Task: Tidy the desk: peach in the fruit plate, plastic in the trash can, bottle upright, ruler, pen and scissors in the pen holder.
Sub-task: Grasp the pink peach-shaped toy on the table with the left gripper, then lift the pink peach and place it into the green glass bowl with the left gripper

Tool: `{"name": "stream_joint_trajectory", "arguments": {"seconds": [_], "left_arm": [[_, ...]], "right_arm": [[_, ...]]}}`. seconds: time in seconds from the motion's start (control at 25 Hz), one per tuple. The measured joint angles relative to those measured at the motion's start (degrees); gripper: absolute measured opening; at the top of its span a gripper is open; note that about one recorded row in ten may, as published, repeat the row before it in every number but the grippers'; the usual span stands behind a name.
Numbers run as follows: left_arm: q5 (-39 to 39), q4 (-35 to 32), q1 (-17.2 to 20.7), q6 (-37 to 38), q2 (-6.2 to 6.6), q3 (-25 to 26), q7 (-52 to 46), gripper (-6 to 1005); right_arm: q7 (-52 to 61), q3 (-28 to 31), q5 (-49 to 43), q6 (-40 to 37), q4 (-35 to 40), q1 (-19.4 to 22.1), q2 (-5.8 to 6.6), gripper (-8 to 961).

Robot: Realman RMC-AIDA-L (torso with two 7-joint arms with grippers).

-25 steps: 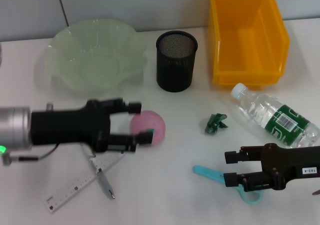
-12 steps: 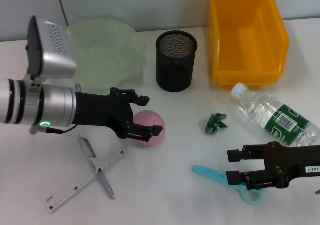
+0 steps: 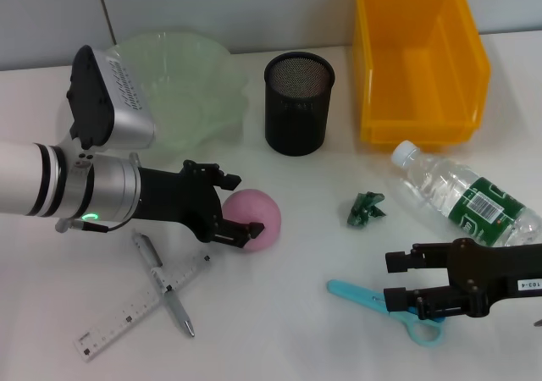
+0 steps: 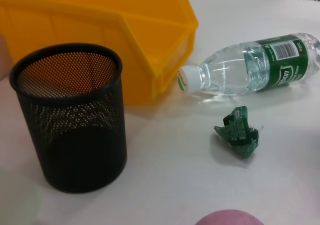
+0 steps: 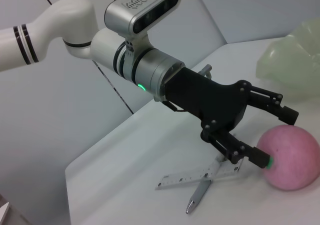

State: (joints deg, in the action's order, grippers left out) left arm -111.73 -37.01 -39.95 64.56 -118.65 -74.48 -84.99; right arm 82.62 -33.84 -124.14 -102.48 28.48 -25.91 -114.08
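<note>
The pink peach [image 3: 257, 214] [image 5: 294, 157] lies on the white table, and its top edge shows in the left wrist view [image 4: 230, 219]. My left gripper [image 3: 242, 204] [image 5: 276, 137] is open at the peach's left side, fingertips just reaching it. The green fruit plate [image 3: 182, 93] stands behind that arm. My right gripper [image 3: 394, 279] is open above the teal scissors [image 3: 356, 294]. The bottle [image 3: 466, 199] [image 4: 250, 72] lies on its side. Crumpled green plastic [image 3: 366, 207] [image 4: 239, 132] sits between peach and bottle. Ruler [image 3: 140, 309] and pen [image 3: 165, 286] lie crossed at the front left.
The black mesh pen holder [image 3: 299, 102] [image 4: 70, 117] stands at the back middle. The yellow trash can [image 3: 419, 59] [image 4: 100, 30] is to its right, just behind the bottle's cap. The table's left edge shows in the right wrist view beyond the ruler [image 5: 195, 175].
My left wrist has rolled, bringing its camera housing up in front of the fruit plate, while the open fingers came down to the peach. The right gripper has hardly moved.
</note>
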Motion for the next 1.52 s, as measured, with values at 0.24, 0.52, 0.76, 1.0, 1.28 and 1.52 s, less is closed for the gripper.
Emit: {"name": "stream_joint_trajectory", "arguments": {"seconds": [0.24,0.52,0.76,1.0,1.28,1.52], "left_arm": [[-0.05,1.93,-0.92,-0.19,-0.01,-0.29,-0.59,837],[-0.05,2.02,-0.96,-0.22,-0.01,-1.69,-0.74,834],[0.31,2.01,-0.76,0.65,0.07,-1.48,-0.74,606],[1.57,1.51,-0.14,2.48,0.09,-0.07,-0.79,449],[12.85,1.27,1.97,7.39,0.27,9.66,0.84,361],[25.96,4.23,3.92,3.93,0.0,15.34,5.3,334]], "right_arm": [[0.0,0.0,0.0,0.0,0.0,-0.26,0.0,762],[0.24,-0.12,-0.02,0.29,0.0,-0.28,0.0,761],[0.27,-0.27,-0.05,0.43,0.0,-0.28,0.0,761],[0.34,-0.03,-0.05,0.33,0.05,-0.31,-0.01,761],[0.36,-0.02,-0.05,0.3,0.09,-0.39,-0.09,761],[0.45,-0.07,-0.03,0.06,0.17,-0.37,-0.09,761]]}}
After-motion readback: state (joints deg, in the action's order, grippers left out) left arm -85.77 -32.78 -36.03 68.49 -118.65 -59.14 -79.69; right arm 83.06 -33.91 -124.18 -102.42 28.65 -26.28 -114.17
